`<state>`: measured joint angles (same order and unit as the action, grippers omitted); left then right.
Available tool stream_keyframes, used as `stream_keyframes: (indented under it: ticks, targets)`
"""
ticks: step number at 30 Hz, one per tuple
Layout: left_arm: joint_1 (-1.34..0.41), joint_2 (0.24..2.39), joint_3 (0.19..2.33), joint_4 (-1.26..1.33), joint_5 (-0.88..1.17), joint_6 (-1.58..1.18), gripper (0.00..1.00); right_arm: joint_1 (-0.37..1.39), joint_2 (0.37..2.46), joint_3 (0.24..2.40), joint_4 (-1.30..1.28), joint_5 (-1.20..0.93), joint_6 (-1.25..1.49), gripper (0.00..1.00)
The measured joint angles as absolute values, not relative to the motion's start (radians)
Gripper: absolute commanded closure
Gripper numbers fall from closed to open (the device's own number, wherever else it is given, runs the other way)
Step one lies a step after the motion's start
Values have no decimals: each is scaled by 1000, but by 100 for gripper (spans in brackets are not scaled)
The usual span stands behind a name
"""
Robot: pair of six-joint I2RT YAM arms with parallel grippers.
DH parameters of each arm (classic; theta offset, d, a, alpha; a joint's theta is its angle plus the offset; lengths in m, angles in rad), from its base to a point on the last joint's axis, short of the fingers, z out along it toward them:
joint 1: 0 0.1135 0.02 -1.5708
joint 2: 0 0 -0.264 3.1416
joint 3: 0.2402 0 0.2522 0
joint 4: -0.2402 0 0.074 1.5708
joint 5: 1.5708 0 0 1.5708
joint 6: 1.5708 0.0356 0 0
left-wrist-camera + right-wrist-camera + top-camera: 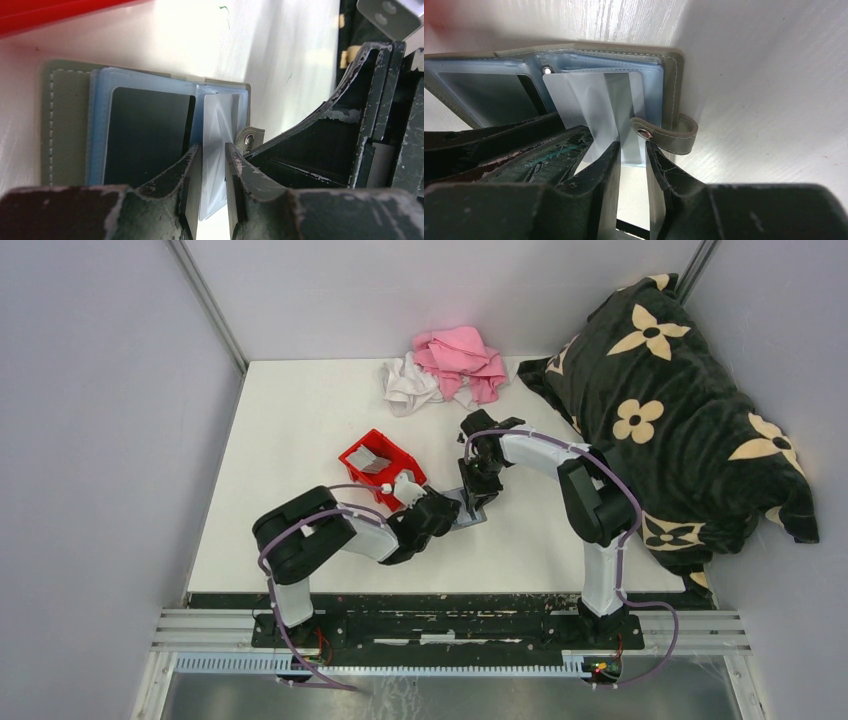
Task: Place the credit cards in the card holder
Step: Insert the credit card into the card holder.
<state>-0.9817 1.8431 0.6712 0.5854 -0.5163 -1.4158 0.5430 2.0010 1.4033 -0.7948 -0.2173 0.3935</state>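
The card holder (pixel 472 517) lies open on the white table, grey outside (pixel 62 125) with bluish clear sleeves. A dark card (pixel 147 135) sits in one sleeve. A silver credit card (pixel 218 135) (pixel 596 97) sticks partly out of a sleeve and is tilted up. My left gripper (pixel 212 147) (pixel 448 508) straddles its free end, jaws a little apart, not pinching it. My right gripper (pixel 631 145) (pixel 477 498) comes from the opposite side, jaws also slightly apart over the card's edge, beside the snap strap (pixel 666 135). More silver credit cards (pixel 375 460) rest in the red bin (pixel 352 456).
The red bin stands just left of the card holder; its rim (pixel 50 12) shows in the left wrist view. Pink (pixel 460 358) and white (pixel 405 385) cloths lie at the table's back. A black flowered blanket (pixel 660 410) covers the right side.
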Motion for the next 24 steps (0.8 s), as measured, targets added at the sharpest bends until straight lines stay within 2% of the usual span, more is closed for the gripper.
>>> stream_keyframes:
  ticks: [10, 18, 24]
  targets:
    - [-991, 1777, 746, 349, -493, -1317, 56, 546, 1983, 1403, -792, -215, 394, 67]
    - [-995, 1720, 764, 199, -495, -1258, 54, 548, 1954, 1403, -784, -216, 394, 66]
    - [-995, 1686, 788, 101, -511, -1197, 54, 548, 1947, 1403, -774, -221, 395, 69]
